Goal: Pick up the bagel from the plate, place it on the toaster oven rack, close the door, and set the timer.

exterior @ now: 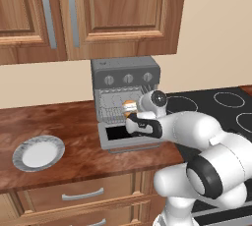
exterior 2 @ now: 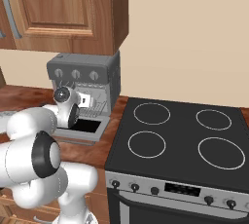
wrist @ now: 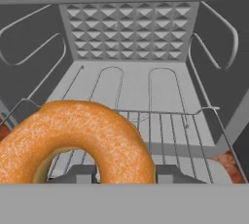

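The golden-orange bagel (wrist: 73,135) hangs at the mouth of the toaster oven (exterior: 125,75), just above the front of the silver wire rack (wrist: 170,130). My gripper (wrist: 125,172) is shut on the ring's near side, with one finger on either side of it. From the left base view the bagel (exterior: 129,106) sits at the tip of my gripper (exterior: 129,113), over the rack (exterior: 114,117). The door (exterior: 113,145) lies open and flat below the hand. The plate (exterior: 19,158) stands bare on the counter to the left.
Wooden cabinets (exterior: 98,9) hang above the oven. Three knobs (exterior: 128,78) line the oven's top panel. A black stove top (exterior 2: 180,135) lies to the right. The oven's side walls and rear panel (wrist: 129,30) close in around the rack.
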